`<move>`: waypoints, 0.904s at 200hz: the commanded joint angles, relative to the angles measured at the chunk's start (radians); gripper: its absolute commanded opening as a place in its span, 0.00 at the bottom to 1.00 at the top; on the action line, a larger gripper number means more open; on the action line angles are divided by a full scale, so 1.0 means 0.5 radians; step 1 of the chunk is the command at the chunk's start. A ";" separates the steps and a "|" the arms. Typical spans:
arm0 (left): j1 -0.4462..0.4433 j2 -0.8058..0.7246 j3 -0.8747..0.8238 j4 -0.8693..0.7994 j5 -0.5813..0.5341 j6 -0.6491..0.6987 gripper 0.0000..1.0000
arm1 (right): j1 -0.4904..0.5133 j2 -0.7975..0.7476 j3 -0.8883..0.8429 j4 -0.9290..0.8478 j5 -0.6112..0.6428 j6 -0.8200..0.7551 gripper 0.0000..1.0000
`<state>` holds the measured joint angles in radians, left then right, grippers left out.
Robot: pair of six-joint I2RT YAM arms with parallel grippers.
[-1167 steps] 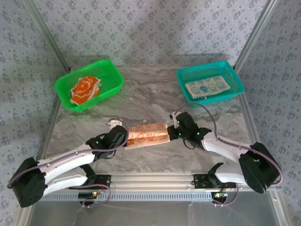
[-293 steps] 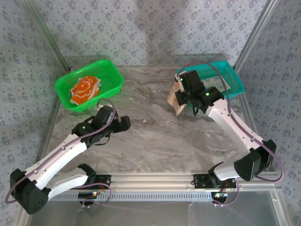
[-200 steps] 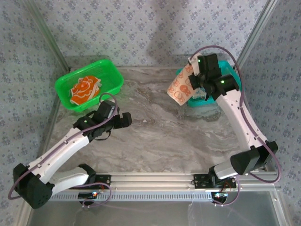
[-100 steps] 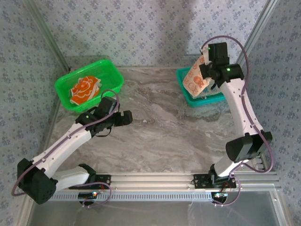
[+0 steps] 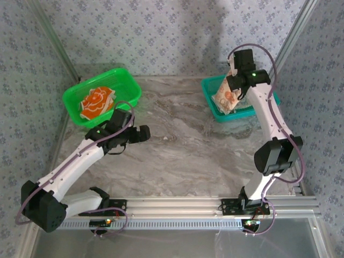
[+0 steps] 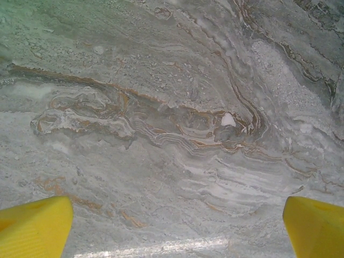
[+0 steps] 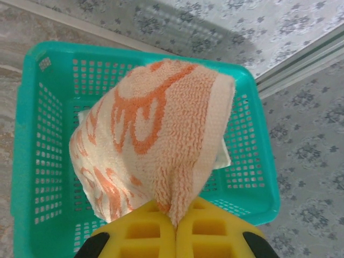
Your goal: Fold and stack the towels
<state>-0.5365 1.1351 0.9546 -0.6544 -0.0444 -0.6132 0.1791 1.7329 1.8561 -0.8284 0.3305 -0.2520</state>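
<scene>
My right gripper point(image 5: 233, 87) is shut on a folded cream towel with orange sun faces point(image 5: 225, 98), which hangs over the teal basket point(image 5: 209, 101). In the right wrist view the yellow fingers point(image 7: 145, 234) pinch the towel's fold point(image 7: 156, 134) above the basket's mesh floor point(image 7: 37, 161). A cream corner of another cloth point(image 7: 224, 156) peeks out beneath it. An orange towel with white print point(image 5: 97, 102) lies in the green basket point(image 5: 124, 80). My left gripper point(image 5: 143, 133) stands open over bare marble; its yellow fingertips point(image 6: 32, 226) are far apart with nothing between them.
The marble table point(image 5: 183, 156) spreads between the two baskets. Metal frame posts rise at the back corners, one right behind the teal basket point(image 5: 290, 37). An aluminium rail point(image 5: 177, 207) runs along the near edge by the arm bases.
The right gripper has carried the sun-face towel from the table's middle up and to the right, and now holds it higher over the teal basket. The left gripper opened, rose and has barely moved since.
</scene>
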 commanded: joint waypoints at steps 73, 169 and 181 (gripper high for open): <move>0.048 -0.086 -0.097 0.026 0.049 -0.007 1.00 | 0.135 0.212 0.257 -0.120 -0.149 0.302 0.00; 0.064 -0.083 -0.133 0.059 0.067 -0.037 1.00 | 0.305 0.311 0.369 -0.131 -0.111 0.363 0.00; 0.063 -0.079 -0.133 0.065 0.073 -0.036 1.00 | 0.332 0.334 0.396 -0.143 -0.100 0.360 0.00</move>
<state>-0.5110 1.1004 0.8928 -0.6445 -0.0257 -0.6216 0.3096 1.8748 1.9984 -0.8871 0.2657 -0.0891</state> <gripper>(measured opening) 0.997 0.052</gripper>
